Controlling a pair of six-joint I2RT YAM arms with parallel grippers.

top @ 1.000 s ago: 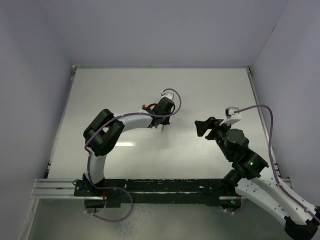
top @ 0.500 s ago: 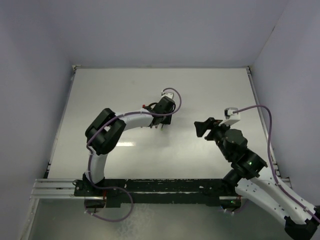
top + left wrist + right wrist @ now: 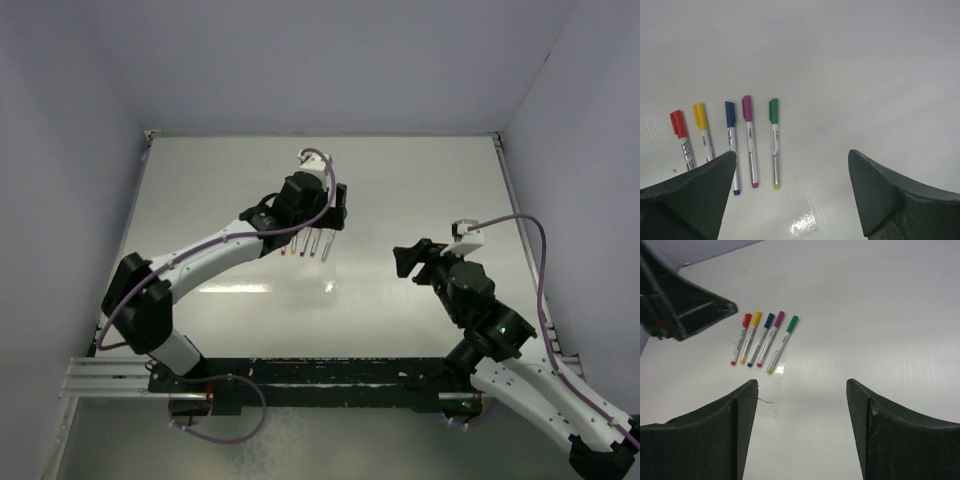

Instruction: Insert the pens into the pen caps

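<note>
The left gripper (image 3: pixel 322 212) hangs over the far middle of the table (image 3: pixel 430 170). Its jaws are spread wide and hold nothing, and its camera looks down between the fingers at the pens (image 3: pixel 751 150). Five of them lie flat in a neat row just beside one another, none touching the gripper.

Each barrel carries its cap at the same end, in this order:
- red cap (image 3: pixel 677 123)
- yellow cap (image 3: pixel 700 115)
- blue cap (image 3: pixel 730 114)
- purple cap (image 3: pixel 747 108)
- green cap (image 3: pixel 773 110)

Every cap sits in line with its barrel and no loose cap shows anywhere, so I judge the capping itself to be done. Whether each cap is pressed fully home is too small to tell. The tidy row with all caps facing one way probably makes the pens easy to check, and keeps finished ones from rolling into each other.

In the left wrist view the lower parts of the red and yellow pens are hidden behind a finger. The right wrist view shows both whole.

The wide, raised hold of the left gripper suits an arm with nothing left to grasp. Well apart to the right, the right gripper (image 3: pixel 802 390) points toward the row from a distance, its jaws also open and empty. That is likely a waiting pose that keeps it out of the left arm's way.
</note>
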